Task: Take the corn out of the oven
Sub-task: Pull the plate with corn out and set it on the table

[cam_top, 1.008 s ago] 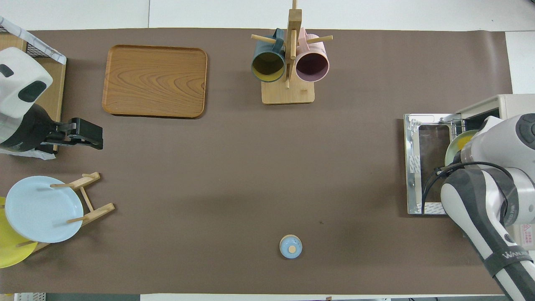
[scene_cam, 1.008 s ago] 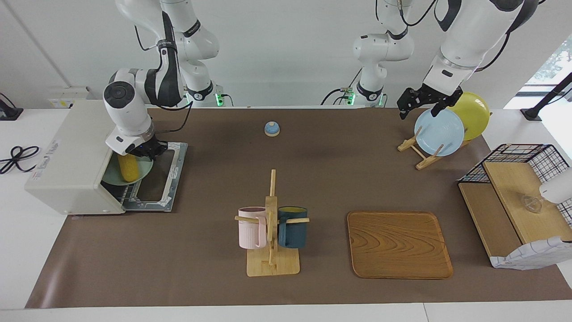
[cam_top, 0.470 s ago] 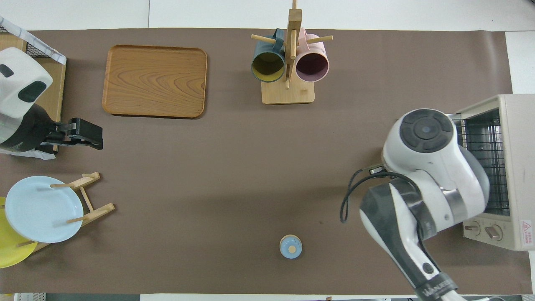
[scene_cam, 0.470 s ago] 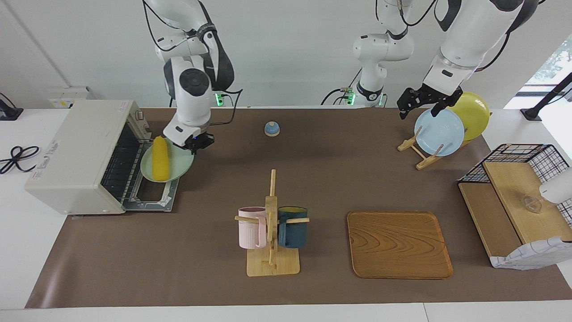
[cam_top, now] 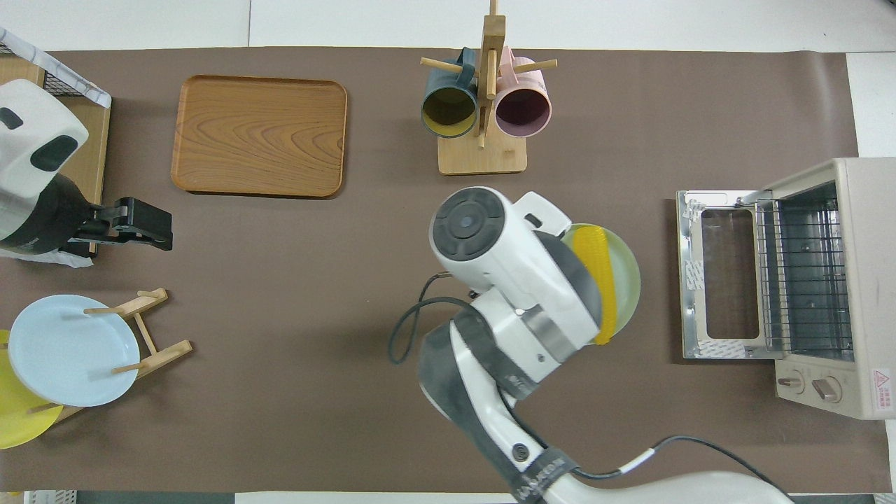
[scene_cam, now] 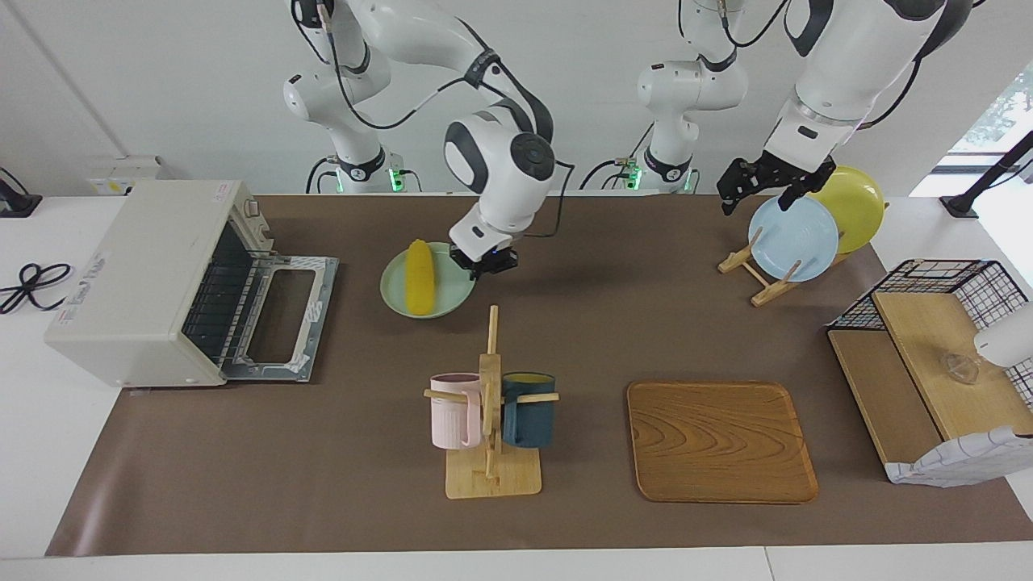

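The right gripper's [scene_cam: 483,265] fingers are closed on the rim of the pale green plate [scene_cam: 397,297], and the corn [scene_cam: 419,277] lies on this plate just beside them. A second ago the plate was inside the oven [scene_cam: 153,278]; now it is over the counter [scene_cam: 597,339], well apart from the open oven door [scene_cam: 278,315]. So the corn is out, and I think only setting it down remains. The left gripper [scene_cam: 763,184] waits with fingers apart over the counter between the plate rack [scene_cam: 754,270] and the wooden tray.
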Motion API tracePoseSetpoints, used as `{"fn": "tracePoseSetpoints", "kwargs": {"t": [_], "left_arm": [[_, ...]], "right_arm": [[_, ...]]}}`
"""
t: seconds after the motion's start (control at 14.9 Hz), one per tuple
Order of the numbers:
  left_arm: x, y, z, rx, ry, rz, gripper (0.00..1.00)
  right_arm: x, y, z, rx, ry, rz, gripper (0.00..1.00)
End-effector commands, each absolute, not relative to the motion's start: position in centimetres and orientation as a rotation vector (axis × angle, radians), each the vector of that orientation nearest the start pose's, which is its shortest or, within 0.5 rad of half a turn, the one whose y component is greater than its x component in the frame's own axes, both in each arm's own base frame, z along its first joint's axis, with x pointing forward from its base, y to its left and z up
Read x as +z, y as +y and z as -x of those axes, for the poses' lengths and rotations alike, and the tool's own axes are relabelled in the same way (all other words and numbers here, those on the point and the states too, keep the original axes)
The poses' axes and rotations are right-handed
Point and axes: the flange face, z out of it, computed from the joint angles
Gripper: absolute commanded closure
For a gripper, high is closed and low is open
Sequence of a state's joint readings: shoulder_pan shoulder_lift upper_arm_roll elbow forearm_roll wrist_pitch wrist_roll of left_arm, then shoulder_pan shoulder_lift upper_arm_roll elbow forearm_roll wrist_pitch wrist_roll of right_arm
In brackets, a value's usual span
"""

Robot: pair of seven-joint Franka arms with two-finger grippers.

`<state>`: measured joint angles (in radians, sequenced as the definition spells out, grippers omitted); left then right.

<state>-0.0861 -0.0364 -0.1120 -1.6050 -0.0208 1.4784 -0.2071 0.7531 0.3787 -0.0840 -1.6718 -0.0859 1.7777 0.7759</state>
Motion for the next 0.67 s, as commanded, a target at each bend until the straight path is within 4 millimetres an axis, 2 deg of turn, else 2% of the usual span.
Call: {"fn": "tracePoseSetpoints", "kwargs": {"t": [0.0, 0.07, 0.34, 0.4, 0.47, 0.6], "left_arm": [[62.2, -10.6, -52.1, 0.161, -0.014, 3.126, 0.00], [62.2, -10.6, -52.1, 0.159, -0.011, 3.127, 0.00], [62.2, -10.6, -52.1, 0.159, -0.011, 3.127, 0.00], [62.2, -10.6, -52.1, 0.159, -0.011, 3.127, 0.00], [62.3, -10.6, -52.0, 0.156, -0.016, 3.127, 0.00], [62.3, -10.6, -52.1, 0.149, -0.016, 3.128, 0.00]], "right_arm": [[33.3, 42.3, -48.5, 0.216, 0.197, 3.355, 1.00], [32.1, 42.2, -47.6, 0.224, 0.191, 3.347, 1.00], [32.3, 42.4, -48.0, 0.297, 0.301, 3.231, 0.99], [32.7, 42.5, -48.2, 0.279, 0.280, 3.227, 0.77], [33.1, 42.7, -48.4, 0.265, 0.262, 3.223, 0.68], [34.2, 42.6, -49.1, 0.257, 0.166, 3.220, 0.65]]}}
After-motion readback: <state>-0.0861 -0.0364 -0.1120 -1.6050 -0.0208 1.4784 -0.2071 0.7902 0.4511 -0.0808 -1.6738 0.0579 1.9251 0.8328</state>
